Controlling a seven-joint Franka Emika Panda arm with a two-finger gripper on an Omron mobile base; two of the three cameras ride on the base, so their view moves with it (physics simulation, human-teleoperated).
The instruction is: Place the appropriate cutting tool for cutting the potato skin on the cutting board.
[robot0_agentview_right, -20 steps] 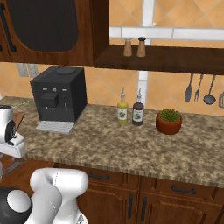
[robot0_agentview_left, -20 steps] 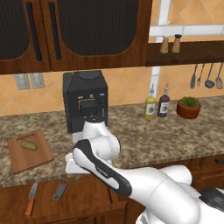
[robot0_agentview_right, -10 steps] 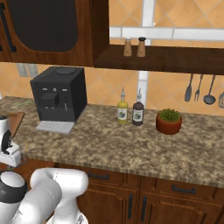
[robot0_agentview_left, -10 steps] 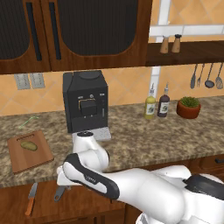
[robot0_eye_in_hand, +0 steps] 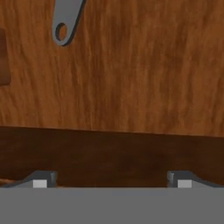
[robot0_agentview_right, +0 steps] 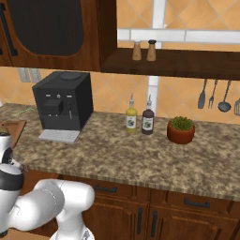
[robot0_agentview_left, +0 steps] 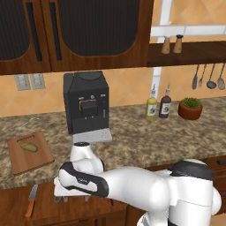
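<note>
Lower now than a second ago, the wide-open pincer (robot0_eye_in_hand: 112,181) hangs over the drawer; the peeler (robot0_eye_in_hand: 65,19), probably its handle end, lies ahead of it, slightly to the left.

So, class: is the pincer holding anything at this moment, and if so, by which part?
Nothing is held. The pincer is open above a wooden surface, and the peeler's handle end lies ahead of it, untouched.

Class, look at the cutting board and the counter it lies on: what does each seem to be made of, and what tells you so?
The cutting board looks like wood with a matt finish: reddish-brown, faint grain. The counter looks like polished granite or similar stone: speckled brown, tan and black; being rendered, it could equally be laminate.
</note>
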